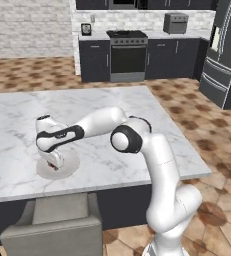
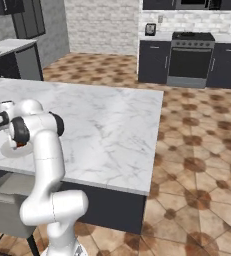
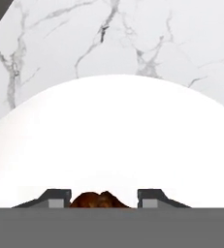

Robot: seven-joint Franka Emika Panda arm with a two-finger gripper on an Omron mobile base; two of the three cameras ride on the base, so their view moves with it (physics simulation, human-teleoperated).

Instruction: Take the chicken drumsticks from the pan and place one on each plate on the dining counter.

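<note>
A reddish-brown drumstick (image 3: 100,200) is being shown between the dark-tipped fingers of the tool (image 3: 103,197). A plain pale white plate (image 1: 69,167) is being set off against the counter (image 1: 112,115), which is being rendered in white marble with grey veining. The floor (image 1: 207,145) is being patterned in mottled brown tiles.

One robot arm (image 1: 157,165) reaches over one marble desk (image 1: 117,115). One round plate (image 1: 69,167) lies on the desk, and one brown chicken drumstick (image 3: 100,200) shows between the gripper's (image 3: 104,196) two fingers (image 3: 55,197). One grey stool (image 1: 57,225) stands at the desk's near edge. Along the far wall there is one stove (image 1: 128,55), one toaster oven (image 1: 176,23), one small dark appliance (image 1: 86,29), and one refrigerator (image 1: 224,55).
</note>
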